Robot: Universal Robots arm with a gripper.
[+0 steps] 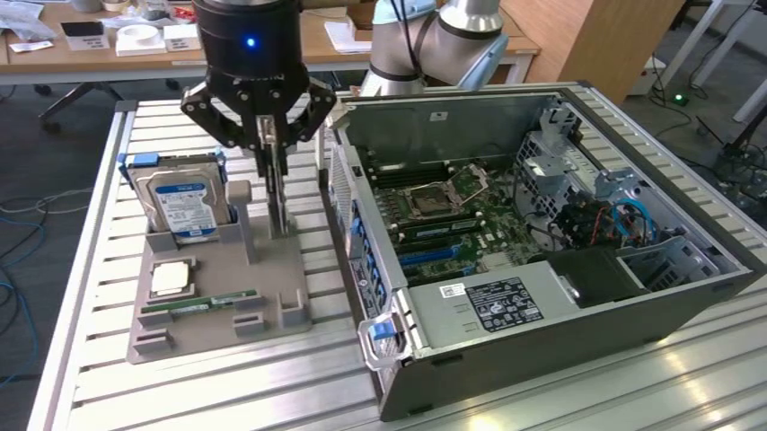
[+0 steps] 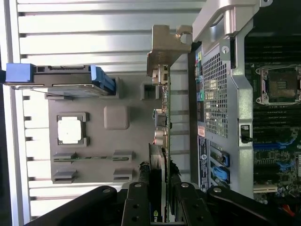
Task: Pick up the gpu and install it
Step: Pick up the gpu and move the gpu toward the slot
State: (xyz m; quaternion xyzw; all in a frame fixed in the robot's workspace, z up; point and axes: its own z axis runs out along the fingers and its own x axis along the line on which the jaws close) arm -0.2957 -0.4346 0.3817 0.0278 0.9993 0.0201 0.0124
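Observation:
The gpu (image 1: 278, 193) stands on edge as a thin upright card over the grey holder tray (image 1: 282, 274), at the exterior view's left of the open computer case (image 1: 480, 305). My gripper (image 1: 273, 153) comes down on it from above, its black fingers shut on the card's upper edge. In the wrist view the gpu (image 2: 162, 122) runs edge-on between the fingers (image 2: 141, 197), with its metal bracket (image 2: 164, 44) at the far end. The card's lower end meets the tray; I cannot tell whether it is lifted clear.
On the tray stand a silver hard drive (image 1: 182, 202) with a blue-white label, a square processor (image 1: 171, 278) and a green memory stick (image 1: 198, 305). The case's motherboard (image 1: 444, 211) lies exposed. A slatted aluminium table (image 1: 215, 395) carries everything.

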